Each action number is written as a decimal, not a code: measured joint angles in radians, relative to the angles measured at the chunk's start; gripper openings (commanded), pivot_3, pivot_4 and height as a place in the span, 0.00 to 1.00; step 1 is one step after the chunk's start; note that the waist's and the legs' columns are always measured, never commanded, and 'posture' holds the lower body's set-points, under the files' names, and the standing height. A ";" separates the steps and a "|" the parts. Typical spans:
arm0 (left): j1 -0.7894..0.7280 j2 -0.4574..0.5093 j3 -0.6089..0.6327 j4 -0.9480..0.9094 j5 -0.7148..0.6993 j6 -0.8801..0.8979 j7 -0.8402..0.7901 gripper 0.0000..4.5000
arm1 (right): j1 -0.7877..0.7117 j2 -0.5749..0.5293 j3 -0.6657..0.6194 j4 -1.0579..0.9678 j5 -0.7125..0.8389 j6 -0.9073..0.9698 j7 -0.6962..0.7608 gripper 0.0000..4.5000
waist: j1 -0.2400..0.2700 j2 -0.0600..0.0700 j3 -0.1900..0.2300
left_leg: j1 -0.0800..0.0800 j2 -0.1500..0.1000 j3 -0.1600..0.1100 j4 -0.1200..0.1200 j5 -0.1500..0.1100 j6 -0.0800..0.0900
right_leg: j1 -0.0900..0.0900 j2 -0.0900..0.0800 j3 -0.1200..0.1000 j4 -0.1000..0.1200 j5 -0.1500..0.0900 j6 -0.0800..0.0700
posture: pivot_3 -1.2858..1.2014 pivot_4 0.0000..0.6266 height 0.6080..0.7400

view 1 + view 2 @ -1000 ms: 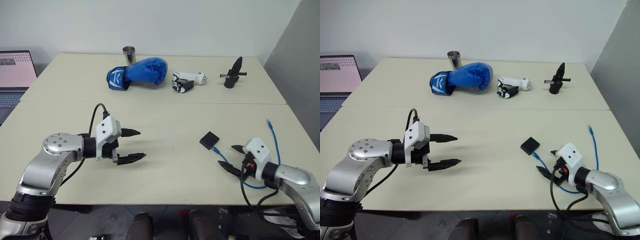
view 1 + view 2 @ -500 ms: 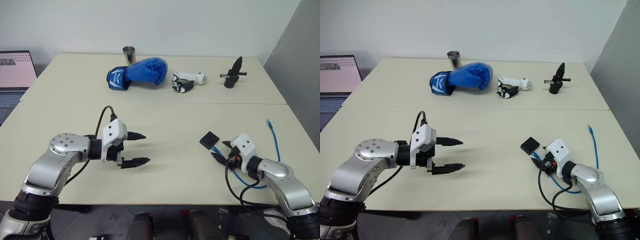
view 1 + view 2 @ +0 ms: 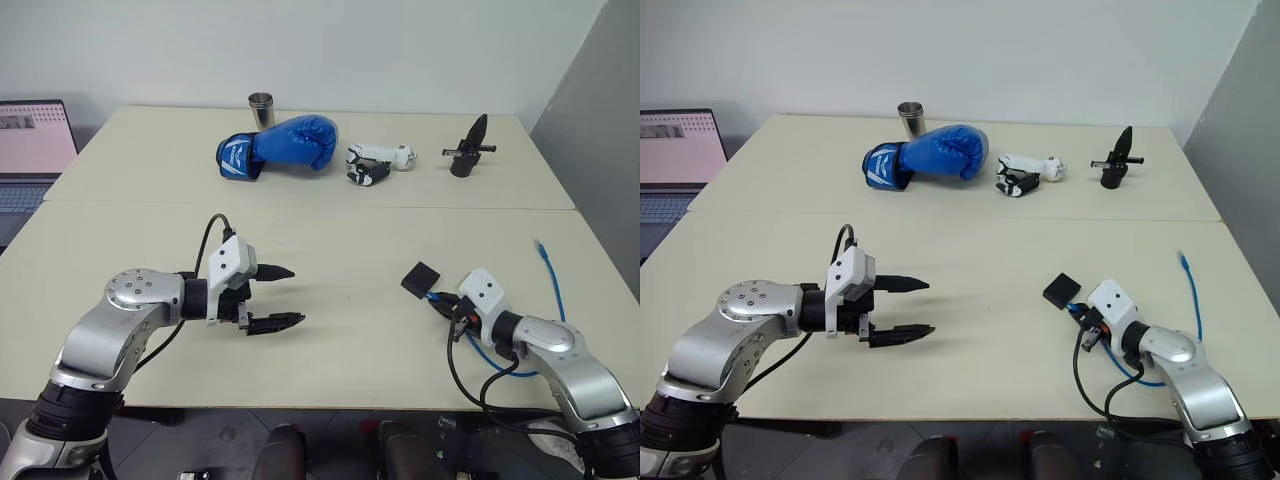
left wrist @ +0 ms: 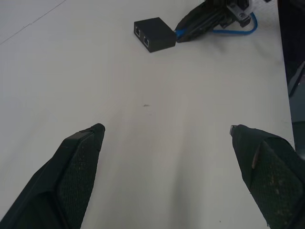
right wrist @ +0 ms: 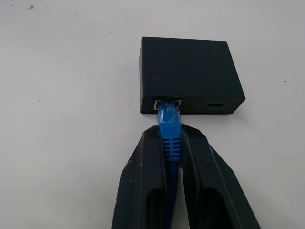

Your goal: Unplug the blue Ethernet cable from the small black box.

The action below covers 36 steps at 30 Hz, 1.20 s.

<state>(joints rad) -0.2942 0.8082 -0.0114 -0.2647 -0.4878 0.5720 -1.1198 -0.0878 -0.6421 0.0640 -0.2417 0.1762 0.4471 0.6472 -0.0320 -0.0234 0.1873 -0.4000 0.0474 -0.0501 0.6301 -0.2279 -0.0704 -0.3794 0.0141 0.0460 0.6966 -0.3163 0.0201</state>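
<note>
Right gripper [image 5: 170,143] pinching the blue Ethernet cable [image 5: 170,136] on the ribbed boot just behind the plug, fingers [image 5: 143,181] pressed against either side. Plug still seated in the socket of the small black box [image 5: 188,71]. Box lying flat on the table [image 3: 350,240], toward the right side, nothing pinning it down.

Likely trouble: pulling straight back and dragging the whole box along, since nothing braces it. Latch tab probably not depressed by a side-on pinch; could hold the plug in, or let the boot slide through the fingers. Sideways tug could lever the plug in the socket or flip the box.

Left gripper [image 3: 280,297] hovering mid-table, spread wide, holding nothing, well apart from the box; could serve to hold the box, judging by the gap.

Room: bare tabletop between the two grippers. Near table edge close behind the right arm, so limited room for pulling back. Cable looping beside the right forearm, free end [image 3: 540,247] lying toward the right edge; could snag. Boxing glove [image 3: 280,145], metal cup [image 3: 260,108], white and black object [image 3: 375,162] and black pointed clip [image 3: 468,147] far back, out of the way. Laptop [image 3: 35,140] off to the left.
</note>
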 measured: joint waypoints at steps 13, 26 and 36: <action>-0.224 -0.146 0.061 0.218 -0.288 0.372 0.029 1.00 | -0.398 -0.079 0.216 0.034 -0.265 -0.566 0.165 0.04 | -0.010 0.000 0.000 | 0.000 0.000 -0.001 0.000 0.000 0.000 | -0.001 0.001 -0.001 0.000 0.000 0.000 | 0.52 0.24 1.00; -0.279 -0.238 0.128 0.239 -0.398 0.492 0.150 1.00 | -0.531 0.022 0.264 0.168 -0.275 -0.750 0.241 0.04 | 0.001 0.000 0.000 | -0.001 0.000 -0.001 0.001 0.000 0.000 | -0.001 -0.001 -0.002 0.001 0.003 -0.006 | 0.52 0.24 1.00; -0.281 -0.238 0.158 0.245 -0.439 0.538 0.169 0.81 | -0.556 0.030 0.265 0.190 -0.314 -0.789 0.244 0.04 | 0.001 0.000 0.000 | -0.001 0.000 -0.001 0.001 0.000 -0.001 | 0.000 -0.001 -0.002 0.001 0.003 -0.006 | 0.52 0.24 1.00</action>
<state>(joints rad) -0.5748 0.5699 0.1461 -0.0197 -0.9268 1.1099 -0.9503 -0.6442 -0.6121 0.3289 -0.0521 -0.1381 -0.3419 0.8915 -0.0315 -0.0232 0.1876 -0.4008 0.0472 -0.0514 0.6312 -0.2276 -0.0709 -0.3798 0.0133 0.0445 0.6978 -0.3131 0.0145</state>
